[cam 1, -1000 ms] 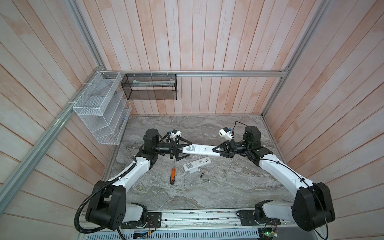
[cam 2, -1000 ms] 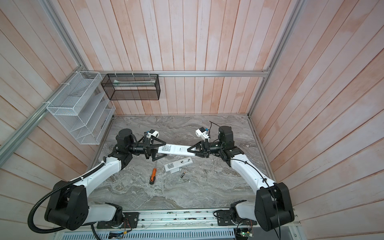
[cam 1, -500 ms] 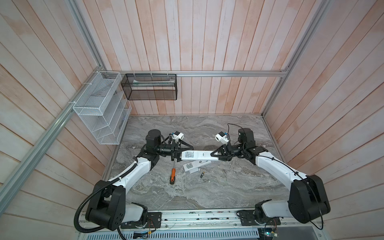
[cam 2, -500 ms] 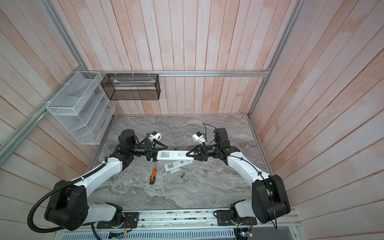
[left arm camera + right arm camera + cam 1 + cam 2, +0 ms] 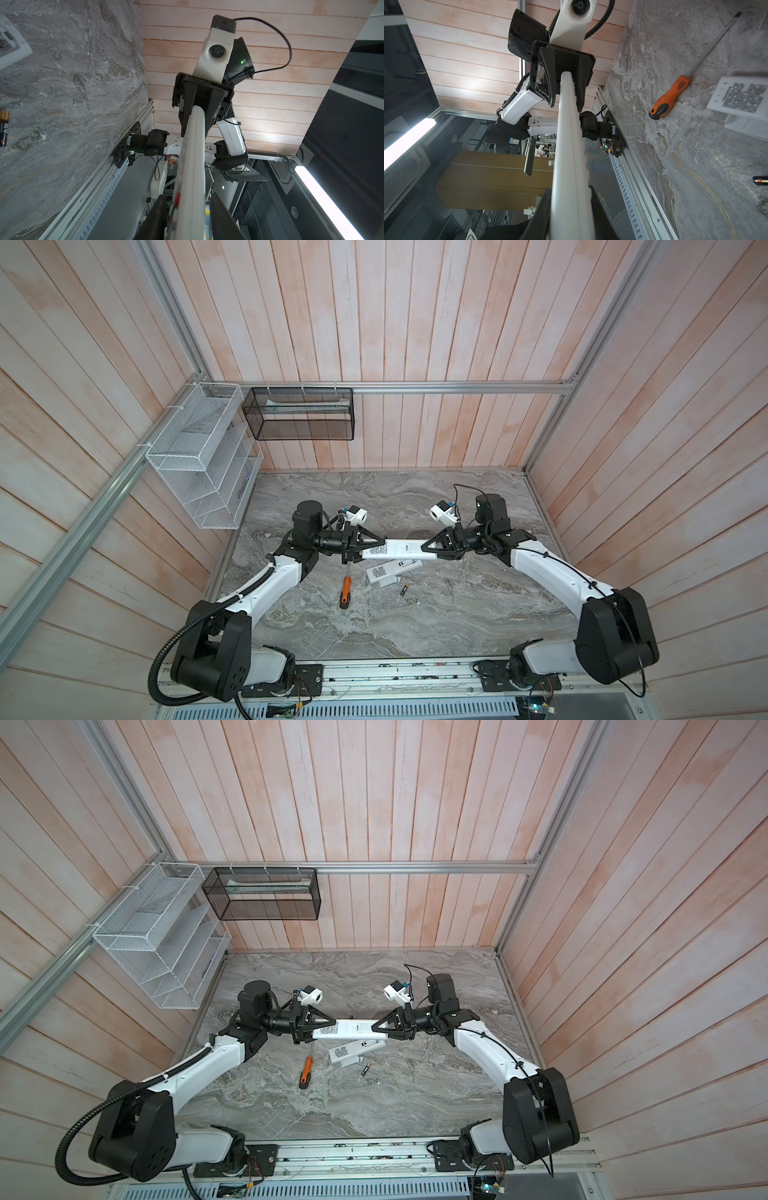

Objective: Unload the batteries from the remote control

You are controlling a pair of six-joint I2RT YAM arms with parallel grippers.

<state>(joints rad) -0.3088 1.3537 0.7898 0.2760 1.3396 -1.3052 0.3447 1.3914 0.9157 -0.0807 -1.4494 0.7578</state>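
The right pincer [image 5: 430,552] is clamped on one end of the long white remote control [image 5: 405,548], and this holds it in the air above the grey marble table [image 5: 457,622]. In the right wrist view its fingers [image 5: 538,220] lie tight on both sides. The left pincer [image 5: 374,549] is around the opposite end. In the left wrist view its fingers [image 5: 155,218] stand on each side of the remote control, but a thin slit shows beside one of them, so I cannot tell if it grips. One battery [image 5: 403,590], dark with a gold end, lies on the table lower than both pincers, about under the middle between them and more to the robot's base, touching neither. A second remote [image 5: 388,573] lies label up on the table just under the held one, between the battery and the pincers. An orange-handled screwdriver [image 5: 345,598] lies below the left pincer, with its shaft pointing toward it.
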